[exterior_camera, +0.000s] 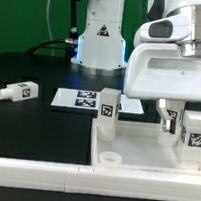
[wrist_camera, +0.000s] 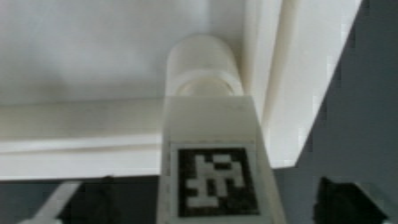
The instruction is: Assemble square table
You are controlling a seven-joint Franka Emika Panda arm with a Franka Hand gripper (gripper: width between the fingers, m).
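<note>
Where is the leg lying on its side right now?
In the exterior view, the leg lies on the black table at the exterior view's left, apart from the marker board to its right.

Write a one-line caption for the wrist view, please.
Tagged white leg at the tabletop's corner socket, between the fingers of the open gripper.

Slab (exterior_camera: 148,152) flat; leg (exterior_camera: 108,113) upright at corner; loose leg (exterior_camera: 19,92) lying.

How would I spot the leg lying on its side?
Find the marker board flat on the black table. The leg lies to the exterior view's left of it. It alone lies on its side; the other legs stand upright by the slab.
</note>
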